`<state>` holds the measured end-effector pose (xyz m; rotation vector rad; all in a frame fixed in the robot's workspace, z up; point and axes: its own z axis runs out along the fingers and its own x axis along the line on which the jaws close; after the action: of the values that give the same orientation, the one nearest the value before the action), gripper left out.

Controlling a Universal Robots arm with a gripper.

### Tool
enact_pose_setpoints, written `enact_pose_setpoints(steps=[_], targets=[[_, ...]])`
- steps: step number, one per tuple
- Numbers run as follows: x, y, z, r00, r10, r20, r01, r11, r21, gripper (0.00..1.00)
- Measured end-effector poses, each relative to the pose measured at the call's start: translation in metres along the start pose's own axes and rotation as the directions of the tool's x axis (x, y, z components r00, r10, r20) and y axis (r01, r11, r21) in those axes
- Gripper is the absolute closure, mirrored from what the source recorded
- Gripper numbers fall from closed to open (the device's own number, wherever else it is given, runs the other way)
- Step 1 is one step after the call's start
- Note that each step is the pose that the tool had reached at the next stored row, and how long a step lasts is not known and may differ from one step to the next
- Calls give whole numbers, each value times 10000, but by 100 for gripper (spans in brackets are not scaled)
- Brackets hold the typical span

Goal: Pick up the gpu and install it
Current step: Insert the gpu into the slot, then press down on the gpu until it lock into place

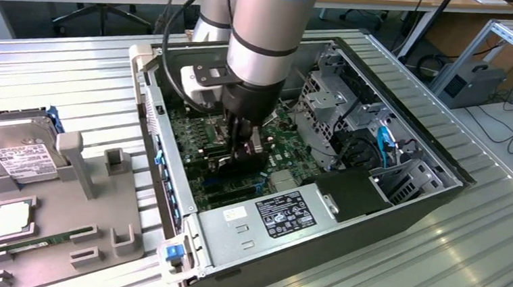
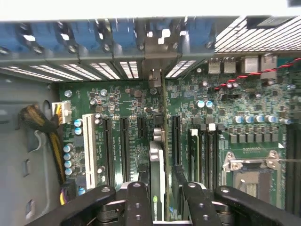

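The gripper (image 2: 157, 197) is part open around the gpu (image 2: 158, 155), which stands edge-on straight below it inside the computer case (image 1: 434, 190). The card's long axis runs along the motherboard (image 2: 244, 108) slots.

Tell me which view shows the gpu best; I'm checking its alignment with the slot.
The wrist view: the gpu stands edge-on between the gripper fingers, its bracket reaching the rear slot openings. In the exterior view the gpu is a dark shape largely hidden beneath the arm.
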<state>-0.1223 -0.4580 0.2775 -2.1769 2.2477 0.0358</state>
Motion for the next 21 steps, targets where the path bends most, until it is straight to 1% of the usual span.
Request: enact_pose_setpoints(steps=[1, 3, 4, 5, 20, 21], targets=[[-1, 0, -62, 10000, 0, 0, 0, 10000, 1, 66], [-4, 1, -149, 10000, 0, -1, 0, 10000, 0, 66], [-5, 1, -207, 10000, 0, -4, 0, 10000, 0, 66], [-6, 2, -241, 10000, -1, -11, 1, 10000, 0, 66], [-6, 2, -242, 10000, 0, -13, 0, 10000, 1, 66], [-6, 2, -242, 10000, 0, -12, 0, 10000, 1, 75]])
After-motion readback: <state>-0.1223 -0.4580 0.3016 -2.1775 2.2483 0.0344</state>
